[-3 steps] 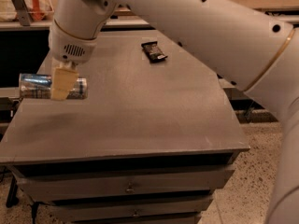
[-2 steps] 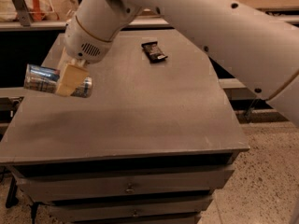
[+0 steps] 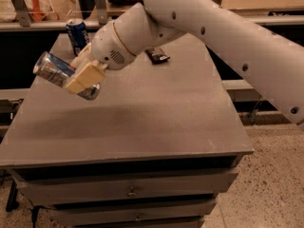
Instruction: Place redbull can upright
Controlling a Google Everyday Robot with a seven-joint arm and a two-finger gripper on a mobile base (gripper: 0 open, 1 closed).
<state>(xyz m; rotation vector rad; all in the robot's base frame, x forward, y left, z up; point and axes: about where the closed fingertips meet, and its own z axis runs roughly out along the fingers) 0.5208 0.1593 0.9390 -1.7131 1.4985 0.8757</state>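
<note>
The redbull can (image 3: 54, 70) is a slim silver-and-blue can held in the air above the left part of the grey table (image 3: 156, 113). It is tilted, its silver top pointing up and to the left. My gripper (image 3: 83, 76) is shut on the redbull can around its middle, with the tan fingers (image 3: 85, 77) across it. The can's lower end pokes out below the fingers. The white arm reaches in from the upper right.
A wider dark blue Pepsi can (image 3: 77, 35) stands upright at the table's far left corner. A small dark packet (image 3: 157, 55) lies at the far middle. Drawers (image 3: 130, 191) run under the table's front edge. Shelving stands behind the table.
The gripper has turned the redbull can from lying flat to a tilt, its top rising. The arm has swung to the right.
</note>
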